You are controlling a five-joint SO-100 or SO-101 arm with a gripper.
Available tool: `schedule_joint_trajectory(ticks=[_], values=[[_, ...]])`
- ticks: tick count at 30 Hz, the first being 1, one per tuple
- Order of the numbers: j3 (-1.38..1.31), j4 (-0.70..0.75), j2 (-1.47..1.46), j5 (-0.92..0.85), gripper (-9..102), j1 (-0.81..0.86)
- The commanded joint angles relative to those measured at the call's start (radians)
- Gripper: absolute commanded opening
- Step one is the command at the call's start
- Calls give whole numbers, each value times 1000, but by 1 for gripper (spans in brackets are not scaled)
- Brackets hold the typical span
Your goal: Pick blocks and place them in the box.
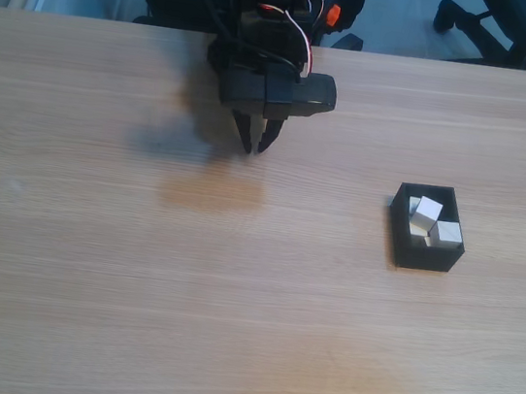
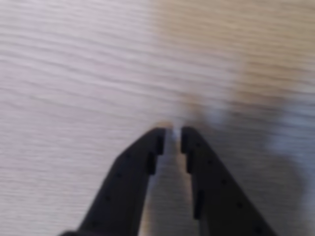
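Box (image 1: 400,238) (blocks (image 1: 428,210) inside) well apart from end effector (image 1: 254,147).

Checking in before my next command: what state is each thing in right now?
Gripper: nearly shut, a thin gap between the fingertips, holding nothing, over bare table far left of the box in the fixed view.
Box: upright, open-topped, holding blocks.
Blocks: at least two white cubes inside the box, one tilted.
Table: wooden, no loose blocks on it.

Soft even indoor light, fixed view fairly sharp, faint diffuse shadow on table (image 1: 244,332) left of gripper (image 1: 253,147), wrist view heavily blurred throughout, no glare
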Motion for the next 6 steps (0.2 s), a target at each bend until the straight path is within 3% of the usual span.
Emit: schedule_joint_trajectory(ticks=[1,6], values=[[61,78,31,0,0,-5],[61,78,31,0,0,-5]])
